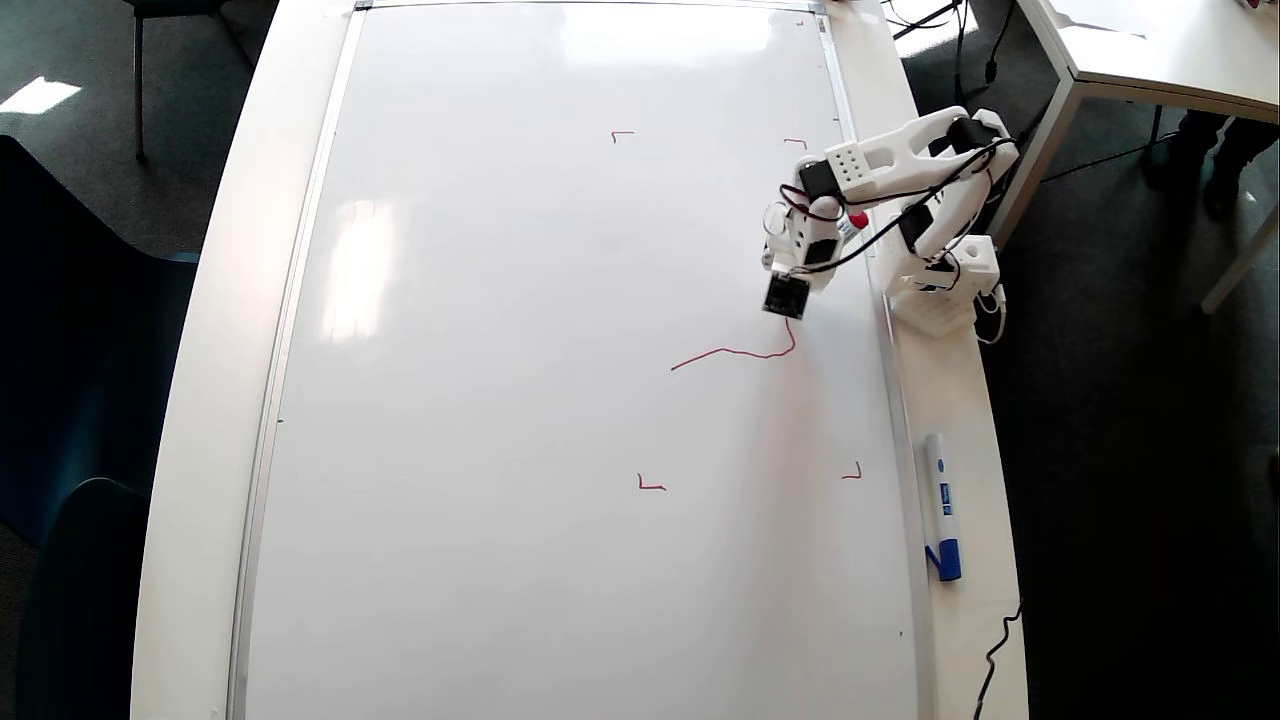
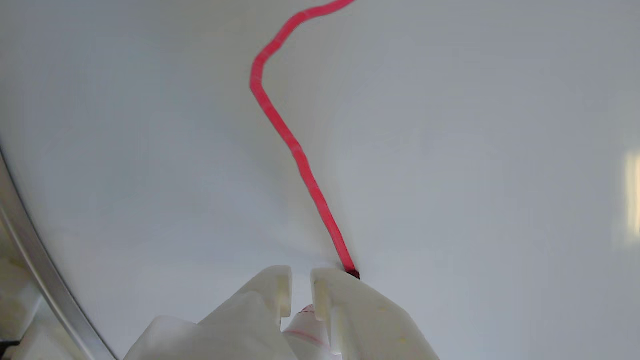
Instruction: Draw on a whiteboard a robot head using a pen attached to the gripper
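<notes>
Gripper [image 2: 301,280] of white plastic, we saw, clamped the white red-ended pen [image 2: 306,325], tip on the glossy whiteboard [image 1: 500,400] at a wobbly red line [image 1: 735,353].

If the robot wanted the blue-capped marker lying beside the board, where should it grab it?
Probably the middle of the white barrel of the blue-capped marker, coming straight down from above. It lies flat on the table alongside the whiteboard frame, so the jaws should close across its narrow width.

whiteboard [image 1: 560,400]: glossy white, silver-framed, laid flat | robot head [image 1: 735,353]: only one wobbly red line drawn, near right edge | pen [image 2: 306,322]: clamped in gripper [image 2: 301,285], tip on line's end
</notes>
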